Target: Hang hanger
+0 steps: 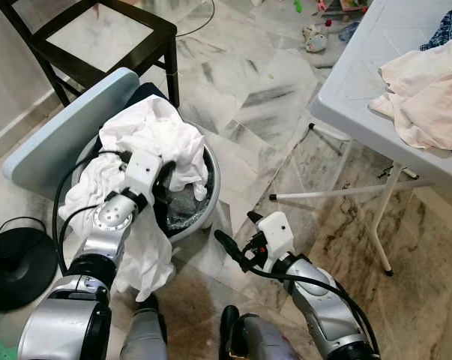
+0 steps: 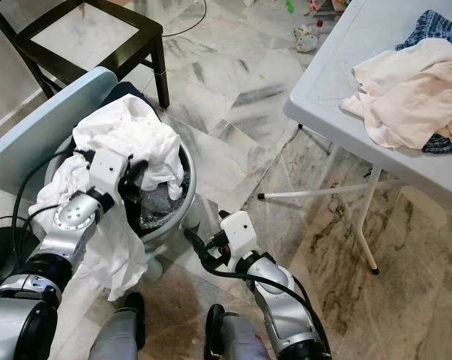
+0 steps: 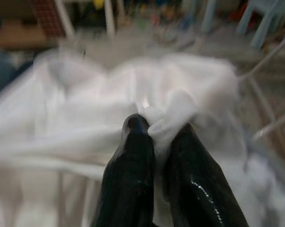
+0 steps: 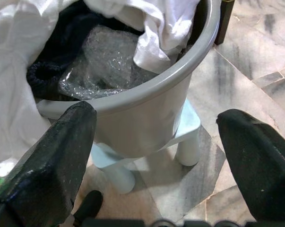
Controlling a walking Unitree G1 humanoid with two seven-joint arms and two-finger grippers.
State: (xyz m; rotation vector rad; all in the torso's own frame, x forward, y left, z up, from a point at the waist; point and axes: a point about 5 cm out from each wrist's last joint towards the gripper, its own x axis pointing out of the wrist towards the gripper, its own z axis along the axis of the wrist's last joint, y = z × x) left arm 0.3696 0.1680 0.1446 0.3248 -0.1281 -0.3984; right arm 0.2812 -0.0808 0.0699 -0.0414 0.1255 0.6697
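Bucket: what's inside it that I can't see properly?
- Bucket bottom: hidden under the white cloth and crinkly plastic, both eye views.
- Dark thing beside the plastic: too shadowed to name, right wrist view.
- Cloth around the left pincer: blurred in the left wrist view.
- Table: cut off by the edge.

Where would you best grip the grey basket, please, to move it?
Grip the basket by its bare rim on the side facing the open right gripper, coming from above. The far side is draped in white cloth, which the left gripper is pinching.
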